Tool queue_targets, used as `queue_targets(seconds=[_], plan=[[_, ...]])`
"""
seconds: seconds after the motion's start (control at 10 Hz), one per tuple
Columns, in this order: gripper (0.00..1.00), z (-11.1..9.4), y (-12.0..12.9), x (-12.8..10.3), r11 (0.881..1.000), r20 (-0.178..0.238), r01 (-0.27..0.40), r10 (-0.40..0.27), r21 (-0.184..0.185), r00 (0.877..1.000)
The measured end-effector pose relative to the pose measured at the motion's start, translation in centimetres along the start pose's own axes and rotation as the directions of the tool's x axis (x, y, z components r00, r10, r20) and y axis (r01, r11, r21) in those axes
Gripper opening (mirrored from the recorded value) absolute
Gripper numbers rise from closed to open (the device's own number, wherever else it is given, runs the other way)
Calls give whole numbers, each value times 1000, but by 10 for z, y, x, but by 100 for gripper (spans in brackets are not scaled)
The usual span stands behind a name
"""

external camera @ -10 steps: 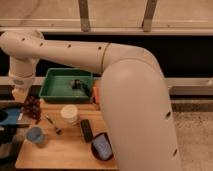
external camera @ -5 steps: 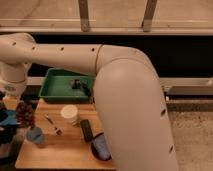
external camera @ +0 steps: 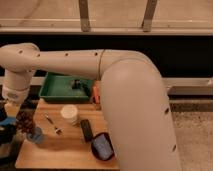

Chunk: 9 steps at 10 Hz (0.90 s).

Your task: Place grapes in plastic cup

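Observation:
My gripper [external camera: 16,111] is at the far left of the view, below the white wrist of the arm, over the left end of the wooden table [external camera: 65,156]. It is shut on the grapes [external camera: 25,122], a dark purple-red bunch that hangs from it. The bunch's lower end is just above and to the left of the small light blue-grey plastic cup [external camera: 36,135], which stands upright near the table's left edge. I cannot tell whether the grapes touch the cup's rim.
A green tray [external camera: 60,92] lies at the back of the table. A cream-white round container [external camera: 70,114], a black slab [external camera: 87,129], a small utensil [external camera: 53,124] and a dark blue-faced item [external camera: 102,146] lie on the table. The arm's large body fills the right side.
The gripper has moved left and then down with the grapes. The bunch now hangs lower, close above the plastic cup.

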<state>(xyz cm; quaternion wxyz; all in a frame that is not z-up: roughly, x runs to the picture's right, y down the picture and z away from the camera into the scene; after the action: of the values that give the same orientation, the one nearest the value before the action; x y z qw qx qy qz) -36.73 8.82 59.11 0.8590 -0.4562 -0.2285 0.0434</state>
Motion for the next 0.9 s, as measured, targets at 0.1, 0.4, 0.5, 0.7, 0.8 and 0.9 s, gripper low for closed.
queue_targets(seconds=[0.1,0.4,0.5,0.7,0.8,0.9], plan=[[0,3,1,1,1000,7,-4,4,-8,1000],[0,14,1,4,999,24,-11,12,-33,1000],[0,18,0,5,999,26,-15,16,-43,1000],[0,25,-2,6,998,26,-20,21,-58,999],[0,28,-4,8,997,25,-26,27,-66,999],[0,31,-7,10,997,25,-32,34,-74,999]])
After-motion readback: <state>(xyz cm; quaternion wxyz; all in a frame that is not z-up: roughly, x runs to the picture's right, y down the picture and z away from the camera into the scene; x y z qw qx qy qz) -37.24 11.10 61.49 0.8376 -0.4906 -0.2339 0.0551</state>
